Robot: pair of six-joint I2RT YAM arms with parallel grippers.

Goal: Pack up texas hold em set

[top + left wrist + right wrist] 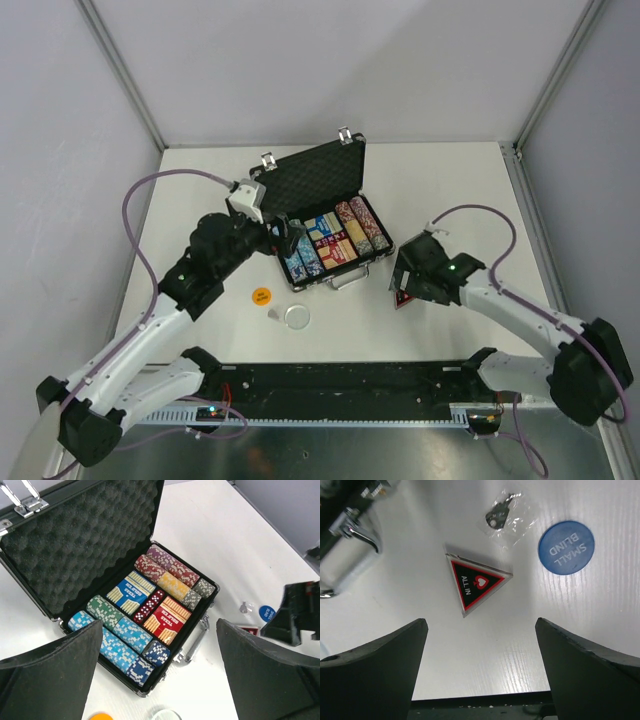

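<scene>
The white tabletop (450, 180) sits inside pale walls. On it the small black silver-trimmed briefcase (315, 180) lies open, its foam-lined lid (85, 545) tilted back. Inside are rows of coloured poker chips (172, 577), a line of red dice (147, 606), and a blue card deck (131, 587) and a red card deck (167, 620). My left gripper (160, 625) hangs above the case's left side, fingers spread wide and empty. My right gripper (481, 622), equally wide and empty, hovers over the clear-edged black-and-red "ALL IN" triangle (477, 582), which lies flat on the table beside the case's chrome handle (355, 530). The triangle is thin and flat, so my fingertips may skate over it or shove it away rather than lift it. A small clear plastic bag of keys (502, 514) and a blue round "SMALL BLIND" button (566, 546) lie near it, and a careless close could snag the bag. An orange round button (261, 295) and a pale round disc (297, 316) wait near my left arm. I see no free pocket inside, so pieces laid on the chips might stop the lid from closing, and my left fingers could scatter chips if they drop.
</scene>
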